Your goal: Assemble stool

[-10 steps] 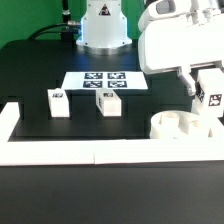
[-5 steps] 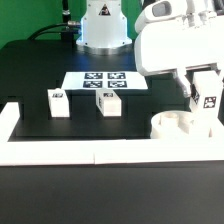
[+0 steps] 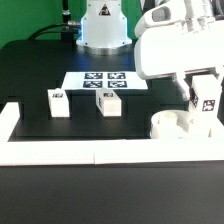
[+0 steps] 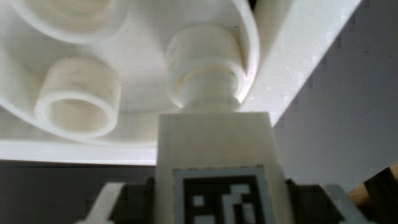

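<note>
Jaws are clamped on one leg, tag side out, long axis close to vertical. The seat sits on the counter at the exterior view's right, directly under the leg. In the wrist view the leg's round peg points along that axis into the seat, beside an open socket (can't tell if it's touching). Next move looks like opening the jaws. The seat is a low white disc with raised tube sockets. Two spare legs lie well apart from it.
</note>
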Controlling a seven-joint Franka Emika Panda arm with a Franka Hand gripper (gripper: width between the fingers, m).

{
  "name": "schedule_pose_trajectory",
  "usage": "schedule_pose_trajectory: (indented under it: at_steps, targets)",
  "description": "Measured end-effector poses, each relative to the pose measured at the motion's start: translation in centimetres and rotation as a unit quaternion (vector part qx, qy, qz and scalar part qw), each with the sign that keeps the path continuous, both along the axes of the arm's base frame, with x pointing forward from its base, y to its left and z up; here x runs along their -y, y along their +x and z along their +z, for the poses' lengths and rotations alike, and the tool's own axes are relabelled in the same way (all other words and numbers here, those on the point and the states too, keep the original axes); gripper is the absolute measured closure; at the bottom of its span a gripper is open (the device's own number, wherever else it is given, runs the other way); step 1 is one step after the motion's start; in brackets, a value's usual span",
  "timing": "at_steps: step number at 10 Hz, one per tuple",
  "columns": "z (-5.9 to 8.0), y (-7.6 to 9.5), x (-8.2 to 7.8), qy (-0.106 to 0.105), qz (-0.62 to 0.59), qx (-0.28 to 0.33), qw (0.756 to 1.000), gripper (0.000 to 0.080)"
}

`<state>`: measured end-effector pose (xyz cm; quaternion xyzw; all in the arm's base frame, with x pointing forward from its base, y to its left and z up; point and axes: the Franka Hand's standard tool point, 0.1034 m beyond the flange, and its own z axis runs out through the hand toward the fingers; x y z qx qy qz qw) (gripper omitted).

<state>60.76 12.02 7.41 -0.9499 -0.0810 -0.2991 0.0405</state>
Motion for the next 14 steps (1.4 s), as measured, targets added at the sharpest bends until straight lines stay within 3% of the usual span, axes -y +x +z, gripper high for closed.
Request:
schedule_pose_trajectory:
  at_steps: [3, 4, 5, 6, 7, 14]
  targets:
    - [-0.15, -0.32, 0.03, 0.0, -0.001, -0.004, 1.0, 0.0463]
    - [-0.51, -0.56, 0.05, 0.0, 0.0, -0.017, 1.0, 0.0388]
    - [-0.58, -0.58, 0.02, 0.0, 0.0, -0.019, 1.0, 0.0388]
    - [-0.6, -0.59, 0.02, 0.0, 0.0, -0.019, 1.0, 0.0253]
    - [-0.63, -0.6, 0.02, 0.0, 0.0, -0.02, 1.0, 0.0168]
    - [-0.71, -0.63, 0.03, -0.001, 0.0, -0.02, 1.0, 0.0151]
